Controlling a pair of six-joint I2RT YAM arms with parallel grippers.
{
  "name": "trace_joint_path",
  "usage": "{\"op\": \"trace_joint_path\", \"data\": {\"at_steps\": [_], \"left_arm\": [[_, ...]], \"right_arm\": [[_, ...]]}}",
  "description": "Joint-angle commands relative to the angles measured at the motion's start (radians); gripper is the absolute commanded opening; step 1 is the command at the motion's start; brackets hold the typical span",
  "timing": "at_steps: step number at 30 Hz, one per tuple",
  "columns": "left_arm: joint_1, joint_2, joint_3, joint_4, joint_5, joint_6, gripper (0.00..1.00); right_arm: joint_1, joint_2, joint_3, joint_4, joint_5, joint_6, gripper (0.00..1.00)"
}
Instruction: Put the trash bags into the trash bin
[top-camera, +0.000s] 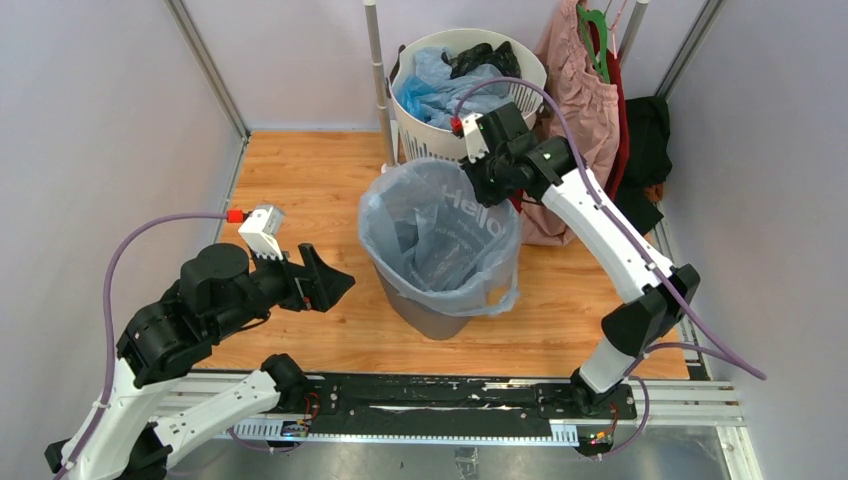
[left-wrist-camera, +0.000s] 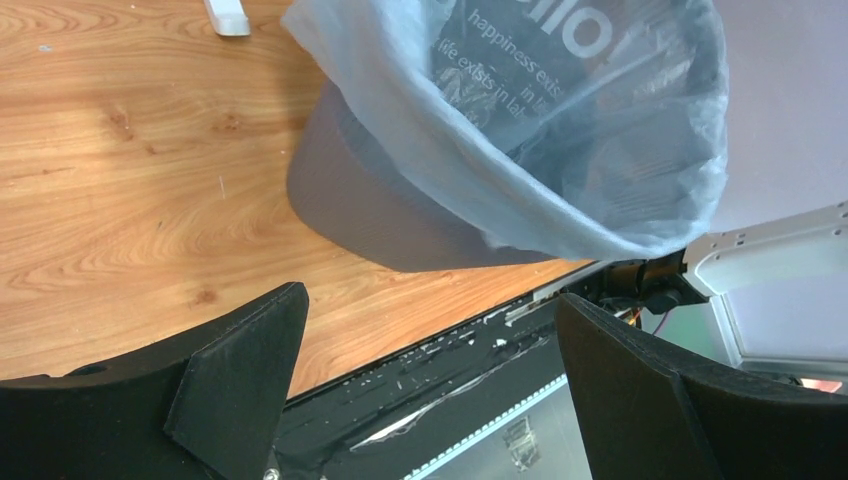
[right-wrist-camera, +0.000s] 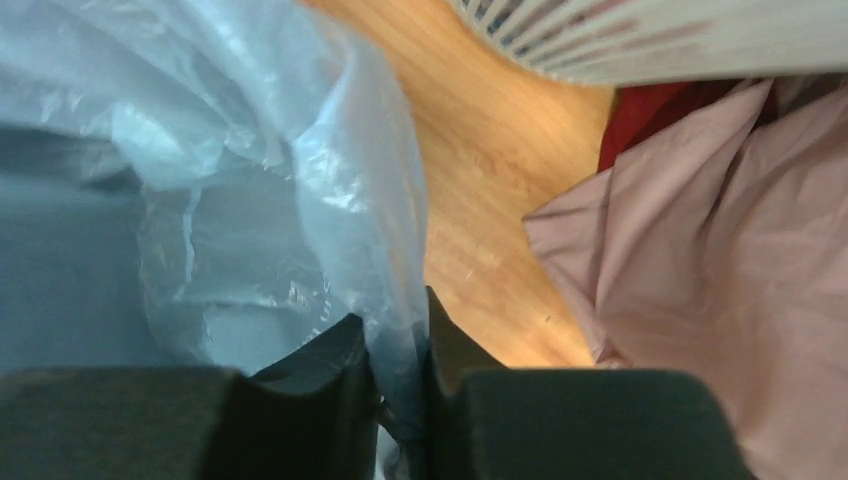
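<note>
The solid grey trash bin (top-camera: 430, 310) stands mid-floor, lined by a pale blue see-through trash bag (top-camera: 440, 225) with "Hello" lettering; its edge drapes over the rim. In the left wrist view the bin (left-wrist-camera: 370, 215) and bag (left-wrist-camera: 560, 130) fill the upper right. My right gripper (top-camera: 497, 190) is at the bin's far right rim, shut on the bag's edge (right-wrist-camera: 395, 290). My left gripper (top-camera: 325, 280) is open and empty, left of the bin, apart from it; it also shows in the left wrist view (left-wrist-camera: 430, 350).
A round white slotted basket (top-camera: 425, 140) with more blue and black bags (top-camera: 440, 85) stands behind the bin. A pink garment (top-camera: 580, 110) hangs at the back right, with a metal pole (top-camera: 380, 80) beside the basket. Walls close both sides.
</note>
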Motion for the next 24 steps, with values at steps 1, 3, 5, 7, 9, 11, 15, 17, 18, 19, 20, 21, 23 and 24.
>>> {"op": "trace_joint_path", "data": {"at_steps": [1,3,5,7,9,11,15,17,18,19,20,21,23,24], "left_arm": [[-0.009,-0.005,-0.005,-0.004,0.006,-0.003,0.99],[-0.009,-0.005,-0.005,-0.004,0.006,-0.003,0.99],[-0.009,-0.005,-0.007,-0.004,0.006,-0.002,0.99],[-0.009,-0.008,-0.010,-0.004,0.007,-0.004,0.99],[-0.009,-0.008,-0.013,-0.004,0.009,-0.005,0.99],[-0.009,-0.014,-0.017,-0.004,0.009,-0.006,0.99],[-0.009,-0.015,-0.021,-0.004,0.013,-0.007,0.99],[-0.009,-0.011,-0.018,-0.004,0.017,-0.009,0.99],[-0.009,-0.009,-0.016,-0.003,0.018,-0.009,0.99],[-0.010,-0.005,-0.013,-0.002,0.019,-0.007,0.99],[-0.009,-0.002,-0.008,-0.003,0.023,-0.005,0.99],[-0.009,0.004,0.000,-0.003,0.027,-0.003,0.98],[-0.009,0.028,0.025,-0.003,0.041,0.010,0.97],[-0.009,0.044,0.042,-0.004,0.051,0.018,0.97]], "right_arm": [[0.008,-0.101,-0.077,-0.058,0.085,0.140,0.16],[0.008,-0.134,-0.102,-0.096,0.143,0.238,0.13],[0.007,-0.165,-0.121,-0.152,0.206,0.380,0.10],[0.008,-0.211,-0.190,-0.140,0.177,0.470,0.17],[0.017,-0.257,-0.255,-0.099,0.123,0.528,0.26],[0.026,-0.295,-0.292,-0.070,0.105,0.563,0.47],[0.026,-0.333,-0.274,-0.060,0.138,0.558,0.79],[0.025,-0.322,-0.233,-0.066,0.145,0.531,0.83],[0.025,-0.306,-0.209,-0.066,0.140,0.511,0.84],[0.024,-0.288,-0.185,-0.068,0.131,0.493,0.84],[0.024,-0.267,-0.157,-0.070,0.121,0.471,0.83],[0.024,-0.242,-0.130,-0.076,0.109,0.448,0.81],[0.024,-0.190,-0.068,-0.104,0.103,0.411,0.78],[0.024,-0.167,-0.048,-0.109,0.092,0.391,0.76]]}}
